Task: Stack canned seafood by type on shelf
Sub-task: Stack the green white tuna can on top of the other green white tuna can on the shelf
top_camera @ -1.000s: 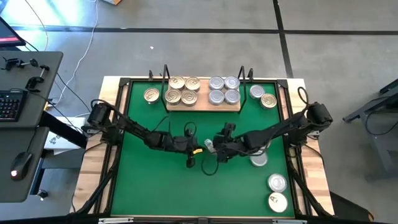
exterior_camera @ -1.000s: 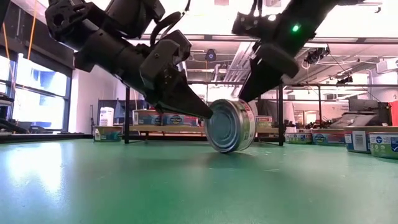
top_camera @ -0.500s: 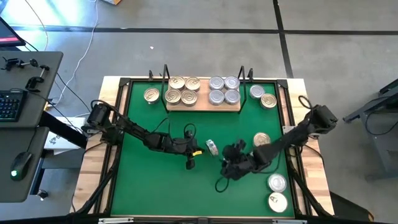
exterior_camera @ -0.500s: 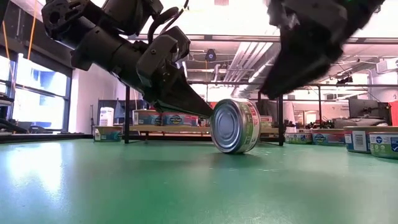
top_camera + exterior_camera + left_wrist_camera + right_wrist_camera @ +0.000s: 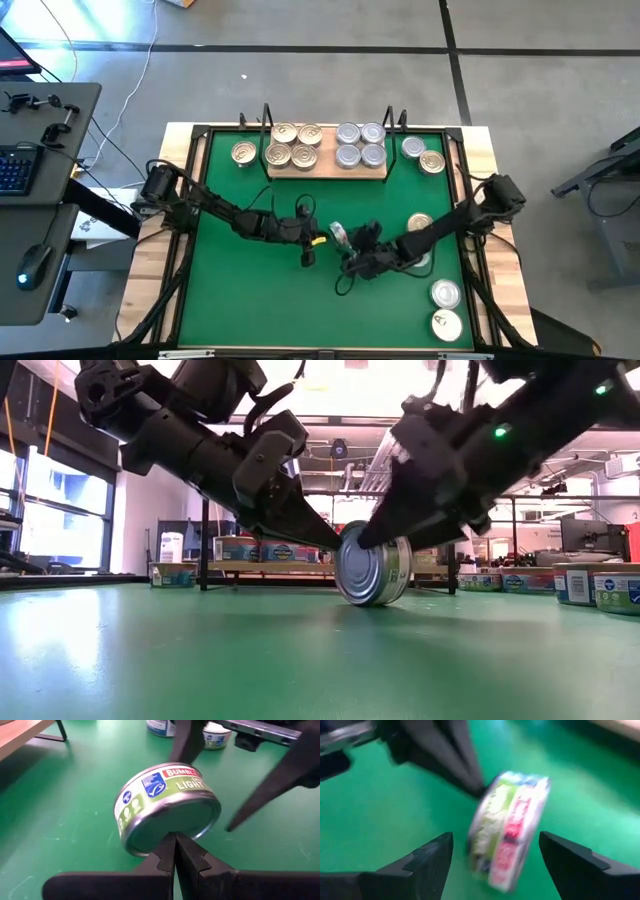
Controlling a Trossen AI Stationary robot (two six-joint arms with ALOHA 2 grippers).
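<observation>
Tin point(image 5: 373, 569) on edge, propped by closed left fingers point(image 5: 175, 851), between spread right fingers point(image 5: 432, 854); eight tins sorted on shelf point(image 5: 325, 171); loose tins point(image 5: 445, 294) remaining on worktop.

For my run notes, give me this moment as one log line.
tin: tilted on edge, mid-mat | left gripper: shut, tips against tin | right gripper: open, straddling tin | shelf: two tin groups

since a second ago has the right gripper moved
Yes. In the high view the right gripper now sits lower than where it was, farther from the shelf, its open jaws straddling the tilted tin.
</observation>
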